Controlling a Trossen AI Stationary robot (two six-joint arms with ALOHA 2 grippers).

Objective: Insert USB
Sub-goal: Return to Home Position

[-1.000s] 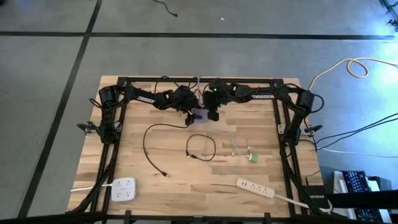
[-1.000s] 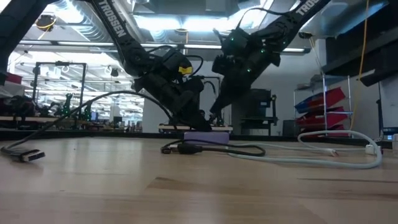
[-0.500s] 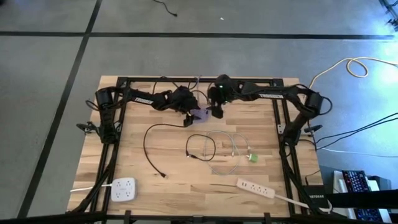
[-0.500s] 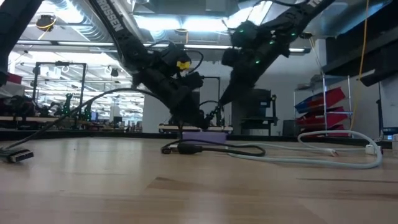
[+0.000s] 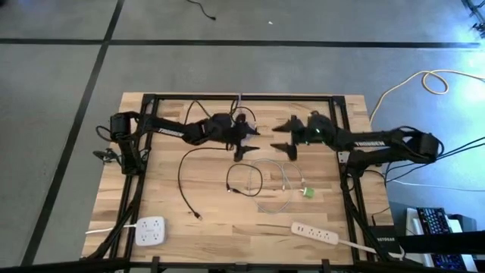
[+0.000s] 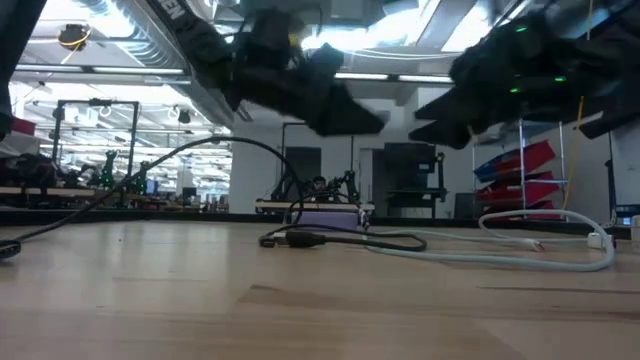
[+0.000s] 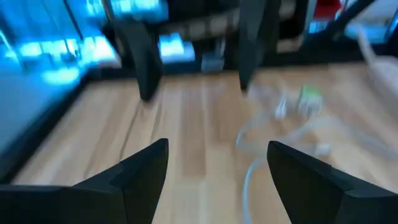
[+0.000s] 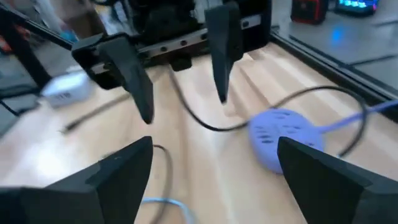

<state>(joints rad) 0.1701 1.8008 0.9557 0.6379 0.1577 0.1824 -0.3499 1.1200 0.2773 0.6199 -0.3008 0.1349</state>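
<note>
**Op:** Status, both arms?

**Tech:** Left gripper and right gripper face each other above the back-middle of the counter, near but apart. Right jaws are spread wide, left jaws part open, nothing held.

**Op:** USB location?

**Tech:** Black USB cable lies loose on the counter, left of centre. Its plug end is free, pointing twd the front edge, in no socket. Purple outlet sits flat below the grippers, its cord trailing off. White cable and green adapter lie centre-right.

**Op:** Procedure for homing?

**Tech:** Judgement only, from the layout:
1. Hold jaws open & empty. Chk no cable is hooked on a tip.
2. Retract each wrist: left arm to the left side, right arm to the right. A flat pull-back at this height keeps the tips well above the outlet cord.
3. Move the arms apart, never past each other. The tips are close, so collision is the main risk.
4. Low spd until clear of the cables.
5. Do not disturb cable or outlet. The insert step needs both where they lie.
</note>
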